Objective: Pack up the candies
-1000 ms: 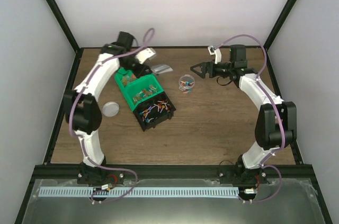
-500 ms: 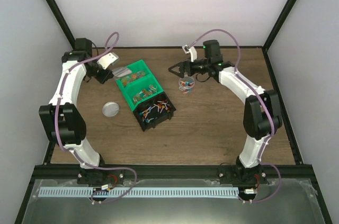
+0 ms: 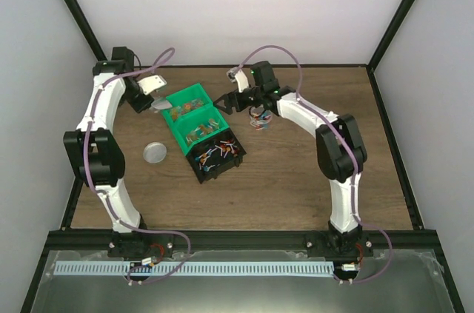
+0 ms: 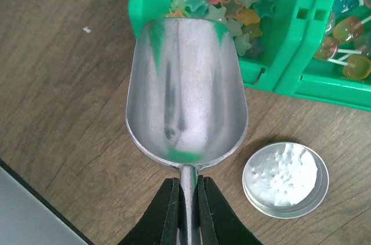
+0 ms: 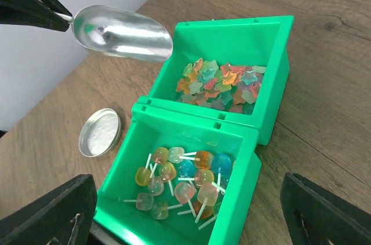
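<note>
The candies, tiny pieces in mixed wrappers, fill a black bin; more of them sit in a small clear jar. My left gripper is shut on the handle of a metal scoop, which is empty and hovers at the left edge of the green bins. The scoop also shows in the right wrist view. My right gripper is open and empty, above the green bins just left of the jar.
Two joined green bins hold star gummies and lollipops. A round metal lid lies on the wood left of the bins. Black frame rails edge the table.
My left gripper swung the scoop from over the green bins out to their left edge. My right gripper moved left, from right of the jar to over the bins.
</note>
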Tool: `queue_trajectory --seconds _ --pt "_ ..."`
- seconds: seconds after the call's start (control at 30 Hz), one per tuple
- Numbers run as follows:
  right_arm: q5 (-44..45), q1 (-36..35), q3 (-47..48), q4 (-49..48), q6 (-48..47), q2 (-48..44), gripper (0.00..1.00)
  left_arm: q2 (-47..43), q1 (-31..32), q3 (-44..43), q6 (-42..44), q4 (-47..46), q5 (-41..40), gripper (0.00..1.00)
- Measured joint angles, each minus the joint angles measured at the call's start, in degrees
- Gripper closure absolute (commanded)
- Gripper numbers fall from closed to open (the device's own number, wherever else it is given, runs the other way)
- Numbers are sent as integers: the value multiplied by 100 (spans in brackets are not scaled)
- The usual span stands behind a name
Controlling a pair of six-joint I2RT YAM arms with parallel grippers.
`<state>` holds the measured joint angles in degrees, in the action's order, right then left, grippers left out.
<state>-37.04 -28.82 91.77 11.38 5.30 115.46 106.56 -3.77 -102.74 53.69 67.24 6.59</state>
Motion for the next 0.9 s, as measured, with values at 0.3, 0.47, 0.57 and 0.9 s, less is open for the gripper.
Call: queue_trajectory --seconds 0.3,0.47,0.57,0.9 --pt "378 -245 352 -101 2 566 16 439 372 -258 234 273 -448 96" --pt "564 -339 518 -179 -15 881 18 761 503 -669 350 415 -660 96" --pt "693 -433 529 -201 -44 1036 19 894 553 -710 428 481 -828 96" --pt "986 -640 656 -278 -203 1349 30 1279 824 -1054 597 667 -1088 96"
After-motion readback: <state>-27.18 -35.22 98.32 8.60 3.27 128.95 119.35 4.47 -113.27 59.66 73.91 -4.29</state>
